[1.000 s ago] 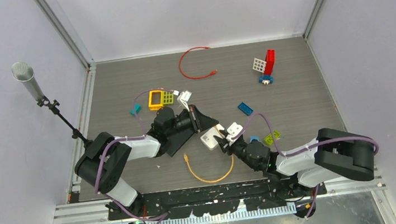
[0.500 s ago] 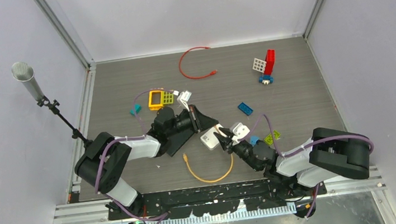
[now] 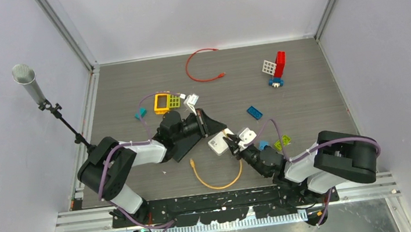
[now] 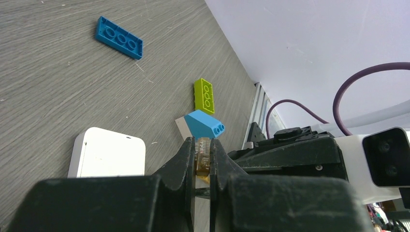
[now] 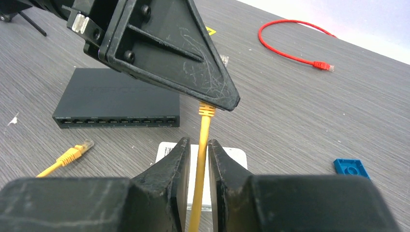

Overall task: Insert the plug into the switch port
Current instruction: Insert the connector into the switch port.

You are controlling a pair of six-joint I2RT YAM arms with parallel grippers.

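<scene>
Plug held mid-counter, left pincer clenched

Nearest the counter's near edge, the limp yellow cable (image 5: 203, 130) is straddled by the right pincer (image 5: 198, 142) just under its boot. Above it, the light plug (image 4: 203, 162), judged rigid but fragile at its clip, is clamped in the left pincer (image 4: 202, 145). Beyond, toward the left edge, lies the switch (image 5: 116, 96).

Plug (image 4: 202, 153) partly hidden (inside left gripper (image 4: 202, 141))

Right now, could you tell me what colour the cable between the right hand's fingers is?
The cable is yellow, clearest in the right wrist view.
</scene>
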